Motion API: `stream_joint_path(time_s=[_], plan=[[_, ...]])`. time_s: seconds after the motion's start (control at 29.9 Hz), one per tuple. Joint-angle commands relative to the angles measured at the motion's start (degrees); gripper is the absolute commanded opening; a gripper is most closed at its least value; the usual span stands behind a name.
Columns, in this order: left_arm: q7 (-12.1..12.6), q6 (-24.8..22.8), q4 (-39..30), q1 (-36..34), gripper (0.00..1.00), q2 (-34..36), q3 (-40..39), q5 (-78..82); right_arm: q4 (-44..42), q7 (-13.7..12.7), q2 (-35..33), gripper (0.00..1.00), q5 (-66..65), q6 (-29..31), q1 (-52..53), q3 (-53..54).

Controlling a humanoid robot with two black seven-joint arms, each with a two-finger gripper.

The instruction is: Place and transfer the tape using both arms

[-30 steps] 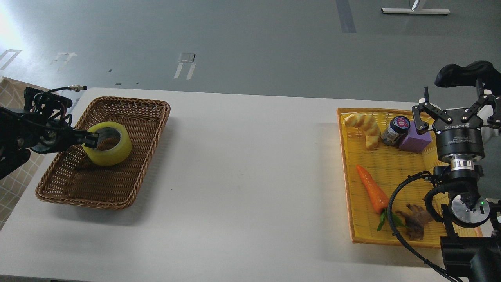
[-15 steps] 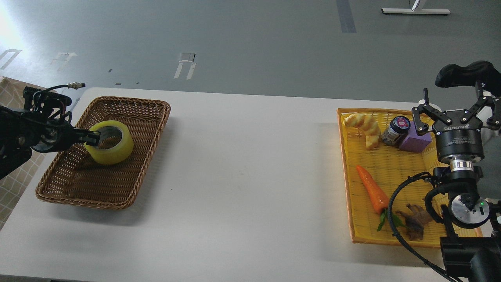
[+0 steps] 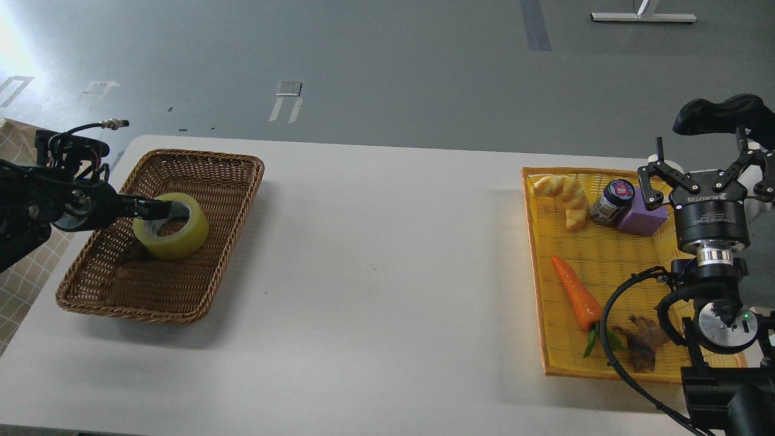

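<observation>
The tape, a yellow roll with a grey core, lies flat and low inside the brown wicker basket at the left of the table. My left gripper reaches in from the left and is opening to let go of the roll's near wall, with one finger inside the core. My right gripper is open and empty. It points up above the far right corner of the yellow tray, far from the tape.
The yellow tray holds a pale croissant-like bread, a small jar, a purple block, a carrot and a brown lump. The white table lies between basket and tray.
My left gripper has carried the tape slightly right in the basket, and the roll has tilted flatter. The right arm has not moved.
</observation>
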Motion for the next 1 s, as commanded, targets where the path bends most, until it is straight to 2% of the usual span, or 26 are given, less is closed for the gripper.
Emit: stream_joint_path(time_s=[0.0,0.17,0.27,0.37,0.47,0.67,0.97], plan=[[0.25,-0.24,-0.05,-5.66,0.79,0.08,0.07,-4.87,0.0,-0.05,0.08,1.0,0.0,0.0,-0.01,-0.01],[0.26,-2.25,-0.67,-14.53,0.8,0.08,-0.37,-10.3,0.27,-0.05,0.08,1.0,0.0,0.0,0.08,-0.09],[0.08,-1.48,-0.67,-18.76,0.9,-0.79,-0.72,-21.96,0.44,-0.48,-0.01,1.0,0.0,0.0,0.43,-0.18],[-0.1,-0.33,-0.58,-20.7,0.94,-1.58,-0.72,-34.0,0.79,-0.58,-0.19,1.0,0.0,0.0,0.7,-0.27],[-0.1,0.46,-0.58,-20.97,0.98,-3.33,-0.72,-50.87,0.88,-0.84,-0.71,1.0,-0.17,0.0,1.22,-0.71],[-0.18,0.46,-0.67,-20.45,0.98,-5.89,-1.77,-70.16,0.88,-1.28,-2.29,1.0,-0.35,0.0,3.5,-1.76],[-1.41,-0.15,-2.16,-15.08,0.98,-10.99,-14.52,-73.08,0.62,-1.37,-3.7,1.0,-0.97,0.0,6.85,-2.73]])
